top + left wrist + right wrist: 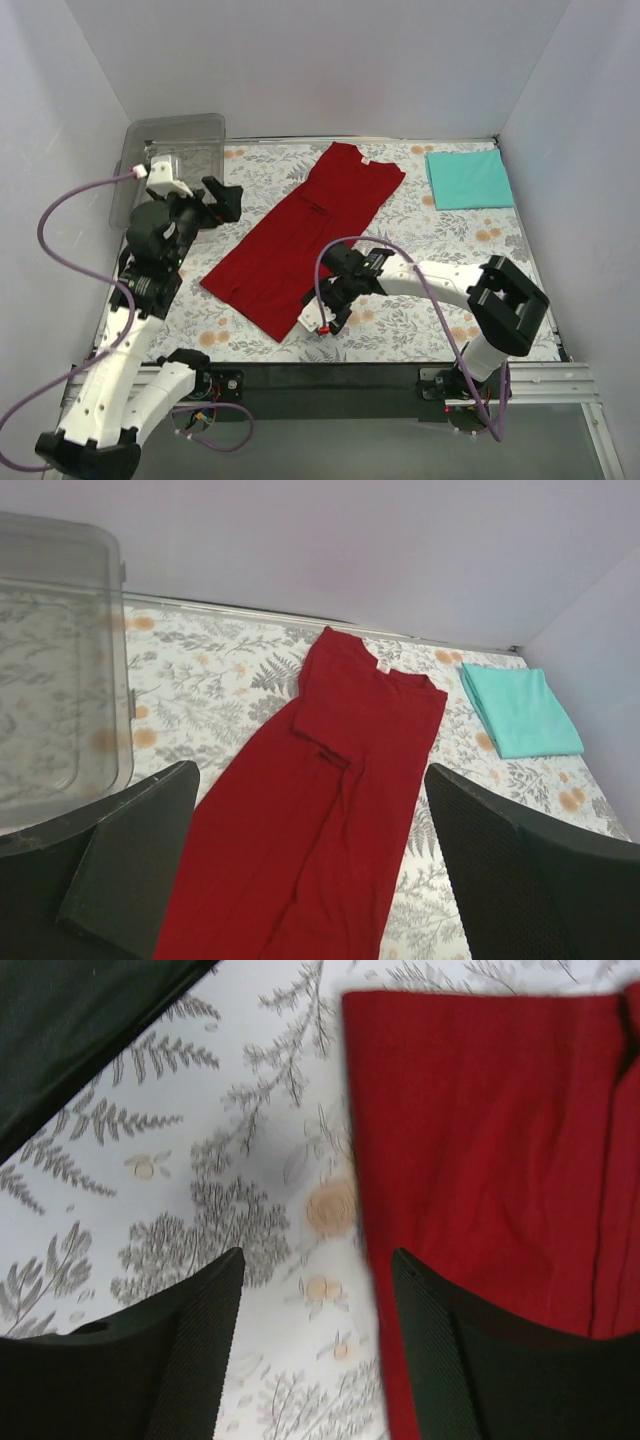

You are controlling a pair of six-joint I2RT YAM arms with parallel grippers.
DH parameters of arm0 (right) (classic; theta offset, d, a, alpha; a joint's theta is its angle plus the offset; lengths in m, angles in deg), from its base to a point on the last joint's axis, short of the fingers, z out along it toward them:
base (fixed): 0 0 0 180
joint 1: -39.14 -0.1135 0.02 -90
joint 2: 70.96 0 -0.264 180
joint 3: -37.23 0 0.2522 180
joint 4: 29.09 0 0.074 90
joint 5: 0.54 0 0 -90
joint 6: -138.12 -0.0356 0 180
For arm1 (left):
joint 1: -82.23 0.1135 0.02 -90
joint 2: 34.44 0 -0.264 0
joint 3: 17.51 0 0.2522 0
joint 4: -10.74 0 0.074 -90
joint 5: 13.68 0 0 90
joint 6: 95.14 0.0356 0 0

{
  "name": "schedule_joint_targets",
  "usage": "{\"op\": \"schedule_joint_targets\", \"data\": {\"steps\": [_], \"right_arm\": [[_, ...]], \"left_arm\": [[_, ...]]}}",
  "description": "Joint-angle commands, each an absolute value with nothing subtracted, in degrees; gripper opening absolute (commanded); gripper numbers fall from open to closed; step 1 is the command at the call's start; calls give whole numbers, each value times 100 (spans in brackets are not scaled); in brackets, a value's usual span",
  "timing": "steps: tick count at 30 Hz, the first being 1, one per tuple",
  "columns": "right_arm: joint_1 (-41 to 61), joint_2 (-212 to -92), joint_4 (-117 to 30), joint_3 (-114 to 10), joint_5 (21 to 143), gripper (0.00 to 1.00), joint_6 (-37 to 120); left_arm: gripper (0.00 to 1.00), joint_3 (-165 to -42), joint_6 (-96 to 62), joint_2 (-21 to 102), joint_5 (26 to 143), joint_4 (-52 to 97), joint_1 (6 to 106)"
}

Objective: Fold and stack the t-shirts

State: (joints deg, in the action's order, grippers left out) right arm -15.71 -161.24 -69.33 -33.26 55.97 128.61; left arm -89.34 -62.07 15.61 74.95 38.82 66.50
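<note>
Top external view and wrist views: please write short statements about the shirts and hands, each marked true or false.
The red t-shirt lies stretched out on the table. True.
The teal t-shirt is inside the clear bin. False: it lies folded at the table's far right corner, outside the clear bin.
The right hand is open at the red t-shirt's edge. True.
The left hand grips the red t-shirt. False: it is open and holds nothing.

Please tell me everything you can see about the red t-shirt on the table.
The red t-shirt is plain soft cloth, deep red, with a small white tag at the collar. It lies flat on the floral table cover, folded lengthwise into a long strip, set diagonally, collar at the far end. The open right pincer straddles its edge near the hem; contact is unclear.
</note>
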Motion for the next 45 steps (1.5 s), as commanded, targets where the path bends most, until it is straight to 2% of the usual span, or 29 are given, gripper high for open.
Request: {"op": "schedule_joint_targets", "data": {"steps": [1,7,15,22,24,25,28,33,45], "right_arm": [[-2131,-16596,-6501,-3751,6353,54,12591],[-2528,-17159,-6360,-4147,6529,50,12406],[-2625,-17712,-6298,-4490,6705,42,12195],[-2660,-17897,-6228,-4499,6811,31,12151],[-2660,-17933,-6210,-4464,6855,27,12159],[-2660,-17933,-6210,-4447,6855,20,12168],[-2660,-17880,-6210,-4289,6846,9,12247],[-2660,-17504,-6263,-3806,6872,1,12624],[-2380,-15703,-7176,-1681,6696,1,13135]], "left_arm": [[89,-8463,-6226,865,6850,4576,6667],[88,-8304,-6455,-59,6402,5341,6667],[88,-8383,-6420,-253,6269,5631,6667],[88,-8313,-6482,-359,6287,5667,6667],[88,-8313,-6508,-376,6313,5675,6667],[88,-8304,-6517,-385,6322,5684,6667],[88,-8286,-6543,-429,6348,5728,6667],[88,-8181,-6578,-499,6445,5746,6667],[88,-7417,-6886,-420,7621,5254,6667]]}}
